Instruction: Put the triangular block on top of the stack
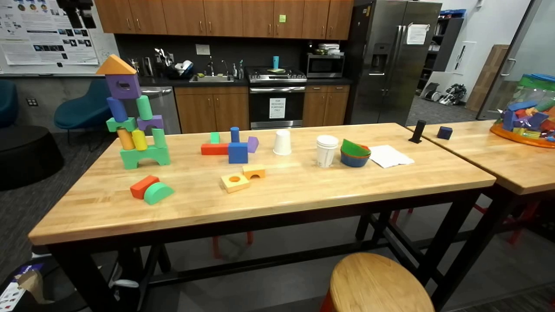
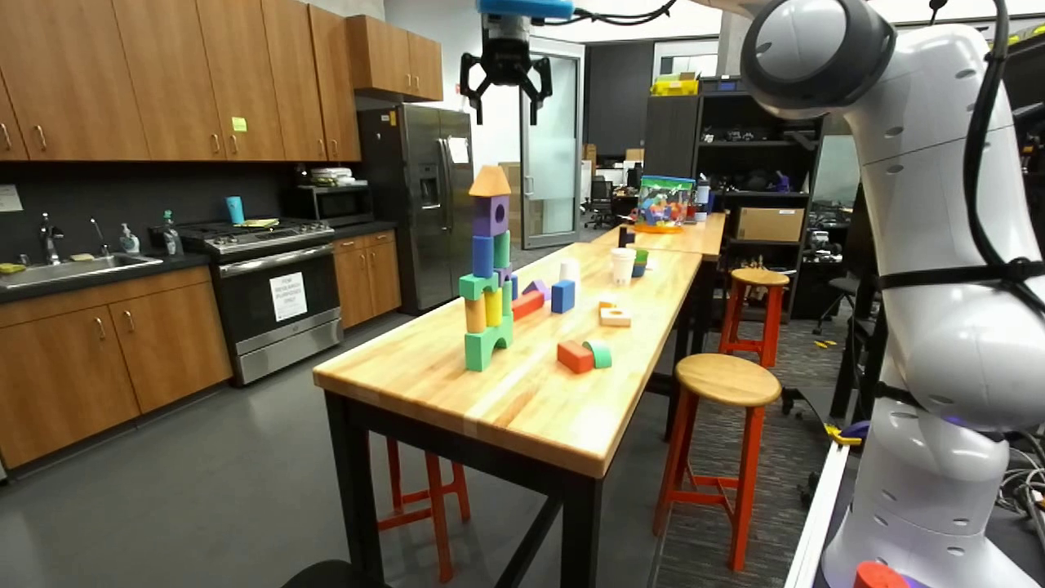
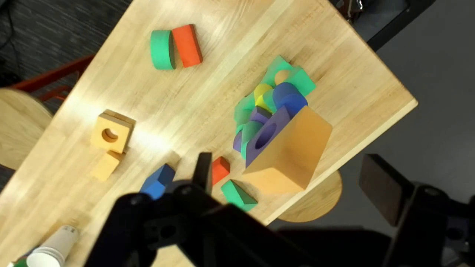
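Observation:
The orange triangular block (image 1: 115,66) sits on the purple cube at the top of the stack (image 1: 145,108), peak up. In an exterior view the block (image 2: 490,181) and the stack (image 2: 483,257) stand upright near the table's end. My gripper (image 2: 507,114) is open and empty above the block, apart from it. It also shows at the top left of an exterior view (image 1: 81,21). In the wrist view the block (image 3: 297,148) lies below and between the wide-apart fingers (image 3: 293,178), with the stack's blue piece (image 3: 289,98) beyond it.
A red block (image 1: 144,187) and green half-round (image 1: 158,193) lie near the stack. Blue (image 1: 238,152), red and yellow blocks (image 1: 235,182) lie mid-table. White cups (image 1: 282,142) and bowls (image 1: 354,158) stand further along. The stack is near the table edge (image 3: 345,159).

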